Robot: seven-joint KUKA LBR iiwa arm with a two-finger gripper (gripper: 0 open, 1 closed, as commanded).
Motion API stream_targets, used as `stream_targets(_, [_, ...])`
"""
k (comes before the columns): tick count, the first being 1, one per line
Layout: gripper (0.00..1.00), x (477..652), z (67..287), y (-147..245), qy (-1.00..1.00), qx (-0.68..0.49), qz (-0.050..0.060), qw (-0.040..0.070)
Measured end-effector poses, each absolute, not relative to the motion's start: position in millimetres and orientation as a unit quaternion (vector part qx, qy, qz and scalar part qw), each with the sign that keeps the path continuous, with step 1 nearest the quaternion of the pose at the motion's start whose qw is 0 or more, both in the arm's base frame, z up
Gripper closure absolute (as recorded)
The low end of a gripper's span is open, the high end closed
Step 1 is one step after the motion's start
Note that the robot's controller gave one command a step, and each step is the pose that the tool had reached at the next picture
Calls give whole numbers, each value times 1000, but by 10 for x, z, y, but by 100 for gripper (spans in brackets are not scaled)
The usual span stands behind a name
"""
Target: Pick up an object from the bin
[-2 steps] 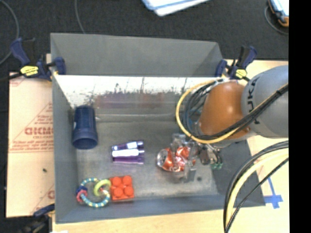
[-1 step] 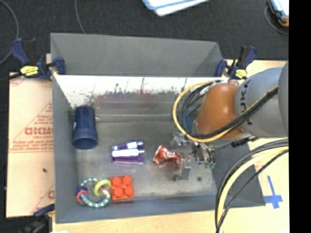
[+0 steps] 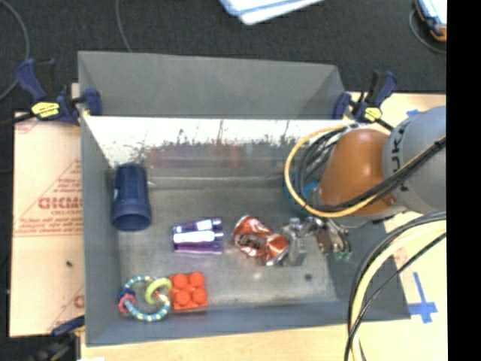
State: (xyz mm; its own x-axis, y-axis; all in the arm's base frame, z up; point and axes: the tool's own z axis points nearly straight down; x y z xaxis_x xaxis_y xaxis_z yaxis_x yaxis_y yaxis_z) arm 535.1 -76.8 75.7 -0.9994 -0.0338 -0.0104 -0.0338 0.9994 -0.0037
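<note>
In the camera view the claw is low over the floor of the bin, in its right half. It sits at the right end of a crumpled red piece, red, white and orange, like a crushed can or wrapper. The two look to be touching, but I cannot tell whether the claw is spread, pressed together or already pinching that end, because its metal merges with the crumpled edge.

This piece is the likely pick. It lies near the middle of the floor, with a purple-and-white bottle just to its left.

To do the grasp well, the claw probably needs to sit further over the body of the piece, not its ragged tip. It should bite across a narrow, firm fold, since a creased surface can slip or crush unevenly. A straight lift would keep it clear of the bottle and the right wall.

The arm reaches in over the right rim, and its wrist, under the orange cover, is looped with cables and bent steeply down and to the left.

Well apart from the claw are a blue cup on its side at the left wall, an orange studded block and a beaded ring toy at the front.
</note>
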Motion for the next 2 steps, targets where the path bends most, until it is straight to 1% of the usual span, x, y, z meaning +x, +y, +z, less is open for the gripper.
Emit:
stream_targets(1, [100, 5351, 757, -768, 1000, -17, -2, 5])
stream_targets(2, [100, 5165, 1545, -677, 999, -33, -2, 7])
